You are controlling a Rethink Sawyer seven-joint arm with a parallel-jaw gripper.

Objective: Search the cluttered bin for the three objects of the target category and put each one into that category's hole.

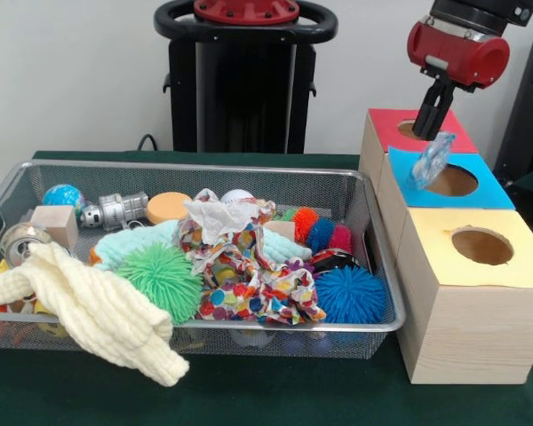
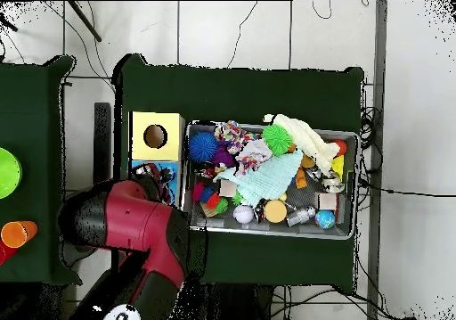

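My gripper [image 1: 426, 133] hangs from the red arm at the upper right of the front view. It is shut on a see-through crinkly plastic piece [image 1: 433, 160] with blue marks. The piece hangs just above the left edge of the round hole [image 1: 453, 182] in the blue panel [image 1: 493, 191] of the middle wooden box. The wire mesh bin [image 1: 195, 167] lies to the left, full of clutter; I can make out no other plastic piece among it. In the overhead view the arm [image 2: 134, 227] covers the gripper and most of the blue panel [image 2: 145, 168].
A red-panelled box [image 1: 386, 124] stands behind the blue one and a yellow-panelled box [image 1: 480, 266] in front. The bin holds spiky balls [image 1: 164, 277], a cream cloth [image 1: 98, 311], patterned paper [image 1: 249, 275], a metal can [image 1: 115, 211] and wooden blocks.
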